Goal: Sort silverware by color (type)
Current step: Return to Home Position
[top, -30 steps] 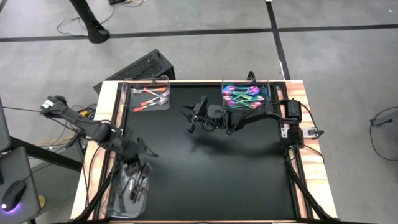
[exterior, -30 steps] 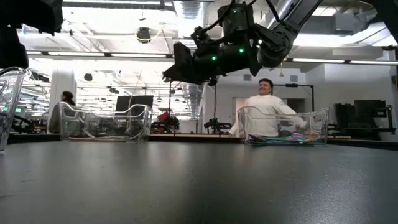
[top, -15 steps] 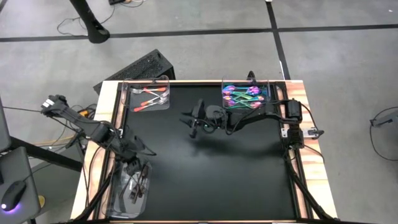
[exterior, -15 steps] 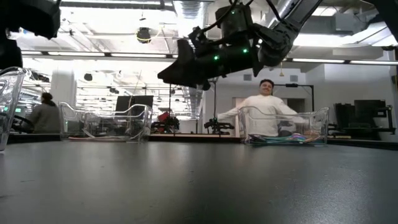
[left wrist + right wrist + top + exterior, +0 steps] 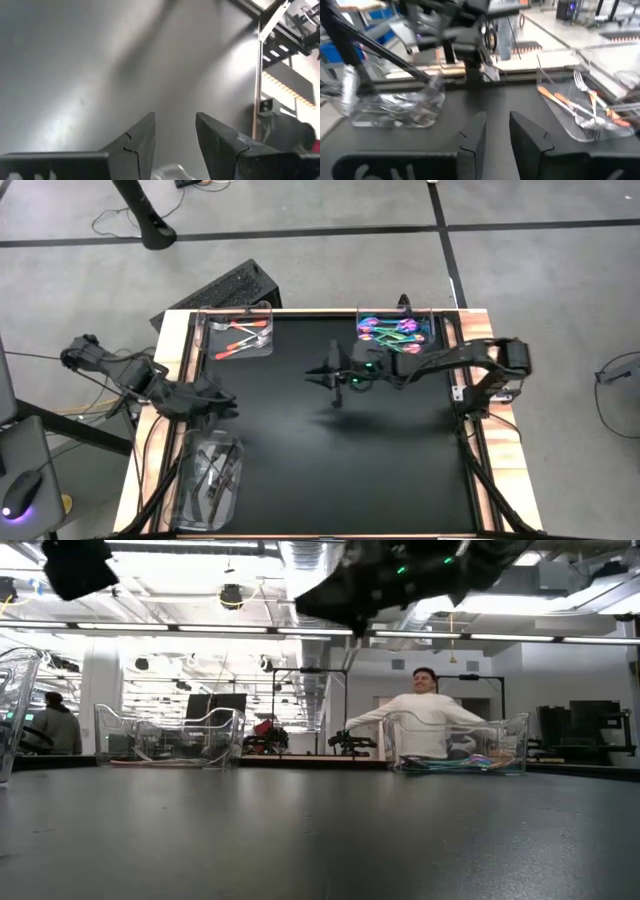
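Just beside left tool [image 5: 224, 404], black silverware [image 5: 212, 478] lies in tray [image 5: 232, 510]. Left tool narrowly parted, empty. Right tool [image 5: 318, 374] likewise, high over counter [image 5: 400, 450] middle. Copper pieces [image 5: 243, 335] and iridescent pieces [image 5: 392, 333] binned beyond it. I judge homing step in hand; next, retract both arms clear.

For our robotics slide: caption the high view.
Left claw and right claw hover above the table; coppery silverware, iridescent silverware and dark silverware lie in separate trays.
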